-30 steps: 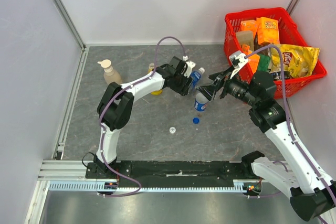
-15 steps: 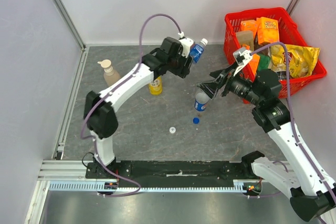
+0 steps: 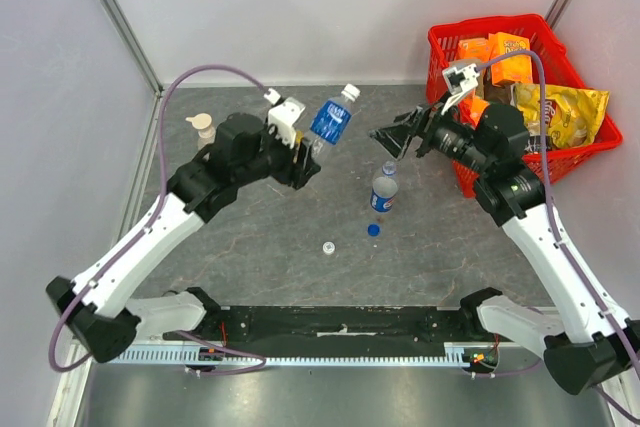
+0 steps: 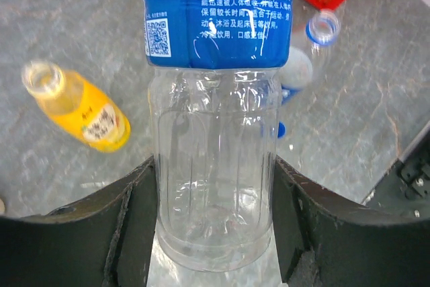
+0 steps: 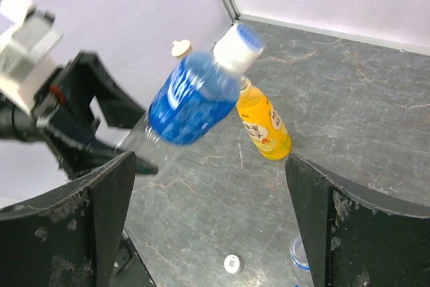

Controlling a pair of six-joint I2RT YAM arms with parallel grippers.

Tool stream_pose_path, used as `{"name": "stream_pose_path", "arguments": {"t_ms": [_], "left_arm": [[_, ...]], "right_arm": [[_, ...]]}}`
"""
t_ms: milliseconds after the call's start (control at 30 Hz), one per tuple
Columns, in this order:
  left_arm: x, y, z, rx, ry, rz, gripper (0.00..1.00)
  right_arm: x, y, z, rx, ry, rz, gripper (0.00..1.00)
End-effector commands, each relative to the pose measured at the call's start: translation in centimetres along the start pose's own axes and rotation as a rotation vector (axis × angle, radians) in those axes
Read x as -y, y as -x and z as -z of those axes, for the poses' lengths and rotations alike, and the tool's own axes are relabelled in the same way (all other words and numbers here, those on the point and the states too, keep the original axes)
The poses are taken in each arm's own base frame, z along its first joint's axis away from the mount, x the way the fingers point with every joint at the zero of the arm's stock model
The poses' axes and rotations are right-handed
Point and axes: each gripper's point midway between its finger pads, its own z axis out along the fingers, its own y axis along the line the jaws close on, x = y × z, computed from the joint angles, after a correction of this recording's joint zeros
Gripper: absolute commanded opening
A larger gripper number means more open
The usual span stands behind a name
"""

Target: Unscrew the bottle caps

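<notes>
A clear bottle with a blue label (image 3: 328,123) is held tilted in the air above the table (image 3: 250,237), its white cap (image 3: 349,93) screwed on and pointed up toward the back wall. Its base is clamped between the fingers of the left gripper (image 4: 213,186), whose jaws are set partway closed against the bottle's sides. Below and to its right a second blue-labelled bottle (image 3: 384,190) is seen standing upright on the table with its mouth uncovered. A blue cap (image 3: 373,230) lies just beside its foot, and a loose white cap (image 3: 328,247) lies a little further left. The juice bottle (image 4: 80,109) is seen on the table with an open neck, hidden behind the left arm in the top view. The right gripper (image 3: 388,142) is spread wide and empty, raised off the table near the standing bottle and turned toward the raised bottle's cap. A red basket (image 3: 440,57) of snack packets is set at the back right, a soap dispenser (image 3: 204,127) at the back left
</notes>
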Motion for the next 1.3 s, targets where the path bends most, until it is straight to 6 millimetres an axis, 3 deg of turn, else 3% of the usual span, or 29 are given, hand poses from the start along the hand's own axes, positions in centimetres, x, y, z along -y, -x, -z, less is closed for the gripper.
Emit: {"name": "stream_pose_path", "arguments": {"t_ms": [0, 67, 233, 433, 567, 800, 1100, 1267], "left_arm": [[1.3, -1.2, 3.3, 0.040, -0.046, 0.065, 0.40], [1.7, -1.9, 4.6, 0.052, -0.059, 0.080, 0.38], [2.0, -3.4, 6.0, 0.047, -0.066, 0.101, 0.36], [2.1, -4.5, 5.0, -0.011, -0.072, 0.118, 0.34], [2.7, -4.1, 4.5, -0.019, -0.107, 0.136, 0.33], [3.1, -4.1, 4.2, -0.025, -0.134, 0.136, 0.33], [3.0, -4.3, 3.3, -0.050, -0.133, 0.125, 0.33], [3.1, -4.7, 2.9, -0.068, -0.143, 0.126, 0.33]], "right_arm": [[-0.8, 2.8, -1.0, 0.072, 0.043, -0.085, 0.97], [-1.3, 3.2, -1.6, 0.091, 0.100, -0.117, 0.96], [-2.0, 1.9, -3.0, 0.070, 0.218, -0.232, 0.93], [-1.7, 0.5, -4.0, 0.030, 0.247, -0.279, 0.94], [-1.2, -0.3, -4.9, 0.008, 0.238, -0.293, 0.93], [0.7, -2.3, -6.6, -0.018, 0.207, -0.340, 0.84], [0.9, -2.7, -7.8, -0.012, 0.250, -0.376, 0.76], [1.1, -3.5, -8.2, -0.029, 0.268, -0.399, 0.66]]}}
